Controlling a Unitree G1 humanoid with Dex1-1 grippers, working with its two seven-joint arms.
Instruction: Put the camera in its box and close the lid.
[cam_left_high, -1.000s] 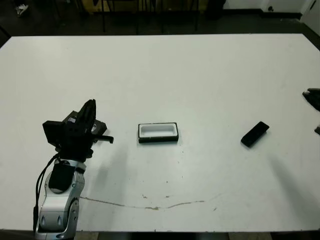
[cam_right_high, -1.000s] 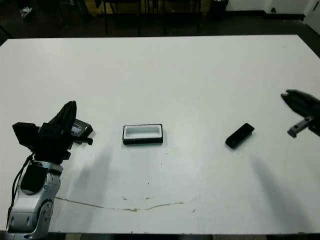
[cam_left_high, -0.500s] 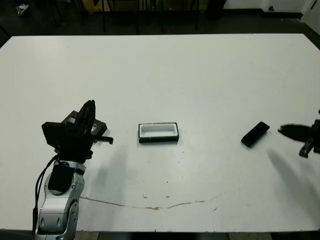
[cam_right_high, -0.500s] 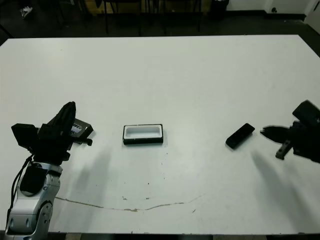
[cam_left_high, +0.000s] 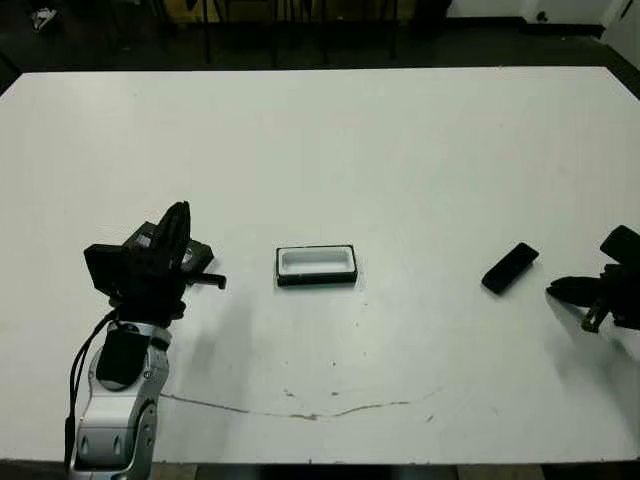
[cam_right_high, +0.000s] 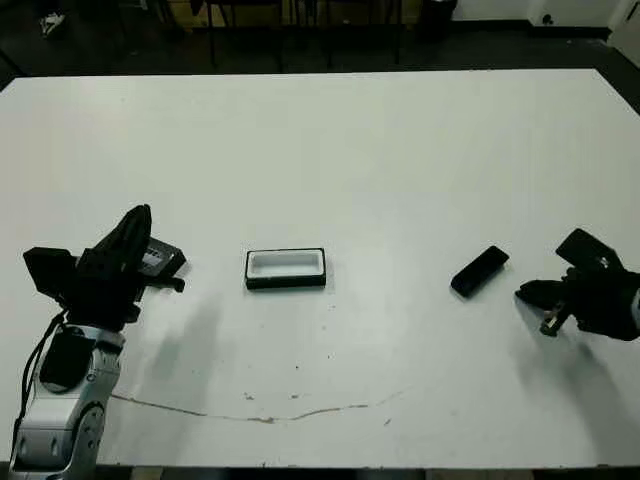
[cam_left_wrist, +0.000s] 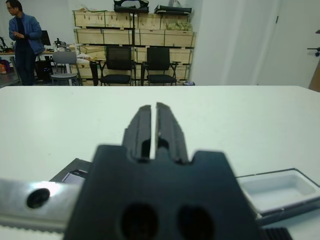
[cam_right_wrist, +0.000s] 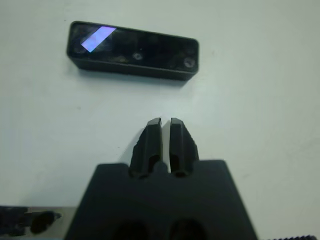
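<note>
on the tabletop (cam_left_high: 400, 150) just ahead of your right tool (cam_right_wrist: 165, 131), whose fingers are pressed together, the camera (cam_right_wrist: 132, 50) lies flat, well apart from the open box (cam_left_high: 316, 266). it looks small, light and rigid with a smooth, probably slippery shell, so spread the fingers and pinch it across its narrow width near the middle.
</note>
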